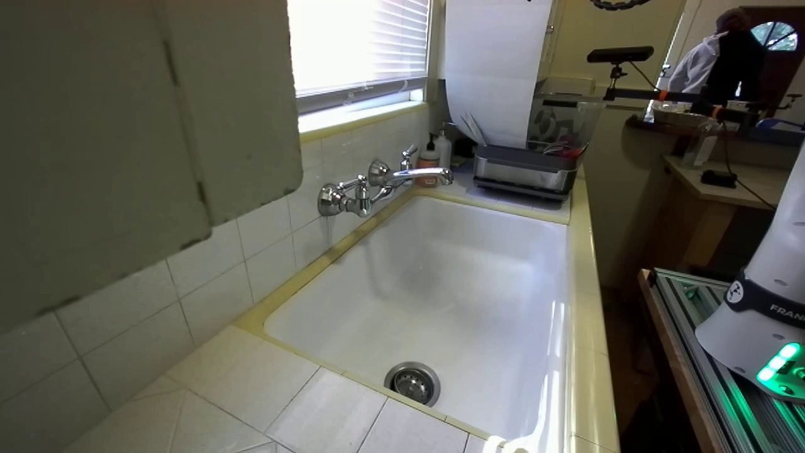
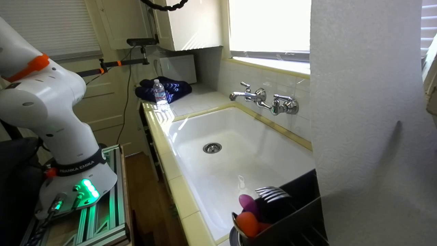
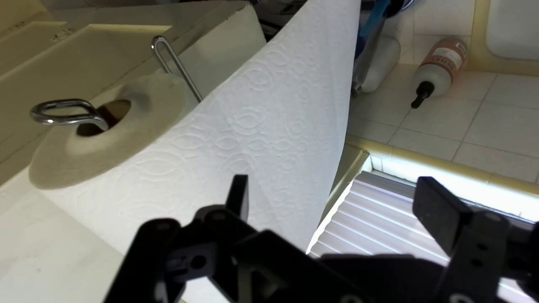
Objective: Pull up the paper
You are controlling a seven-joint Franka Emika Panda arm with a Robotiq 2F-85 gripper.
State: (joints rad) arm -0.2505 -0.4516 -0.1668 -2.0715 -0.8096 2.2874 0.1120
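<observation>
The paper (image 3: 269,113) is a white embossed paper towel sheet hanging from a roll (image 3: 139,109) on a metal wire holder (image 3: 67,111) in the wrist view. It hangs as a long sheet in both exterior views (image 1: 494,69) (image 2: 365,85). Its lower end curls behind the dish rack items in an exterior view. My gripper (image 3: 334,195) is open with nothing between its fingers. In the wrist view its left finger overlaps the paper, and its right finger overlaps the window blinds (image 3: 379,219). I cannot tell how far it is from the sheet. The gripper is outside both exterior views.
A chrome faucet (image 1: 409,176) juts over the white sink (image 1: 453,270). A dish rack (image 1: 525,170) and clear bin (image 1: 566,123) stand close to the paper. Cutlery (image 2: 273,194) sticks up there. A soap bottle (image 3: 442,65) stands on the tiles. A cabinet (image 2: 196,24) hangs above the counter.
</observation>
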